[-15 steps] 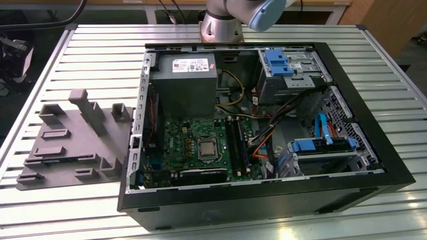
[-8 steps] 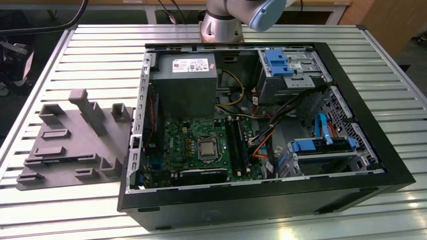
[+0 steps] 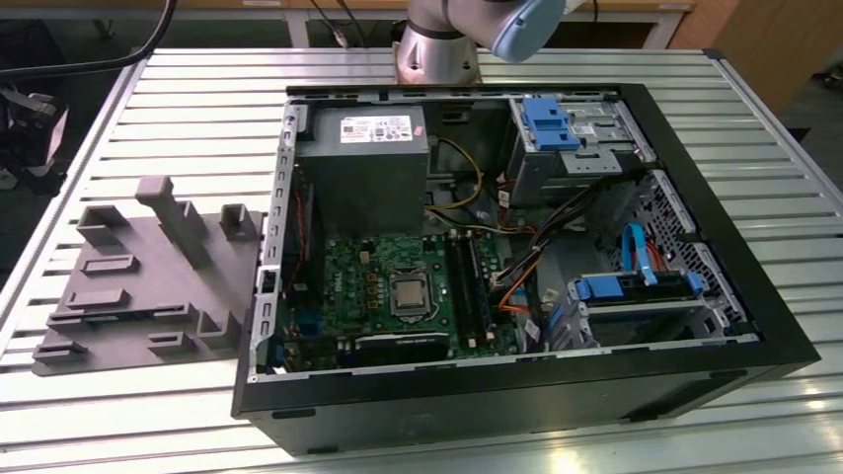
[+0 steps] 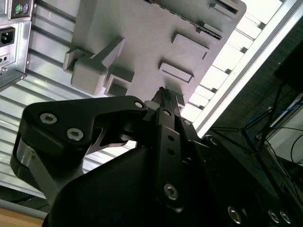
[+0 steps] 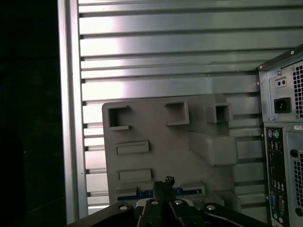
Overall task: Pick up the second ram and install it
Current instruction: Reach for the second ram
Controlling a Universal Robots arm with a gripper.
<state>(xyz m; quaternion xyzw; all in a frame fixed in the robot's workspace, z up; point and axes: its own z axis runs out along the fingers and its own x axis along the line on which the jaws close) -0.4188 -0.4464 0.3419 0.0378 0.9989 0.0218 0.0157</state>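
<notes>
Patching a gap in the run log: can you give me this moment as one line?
end effector: above gray fixture | second ram: on fixture, below end effector | PC case: open

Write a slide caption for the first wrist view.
Tool over the second ram at the gray fixture's edge, computer case alongside on the slatted table.

The tool (image 5: 164,183) hangs over the gray fixture (image 5: 156,127).
</notes>
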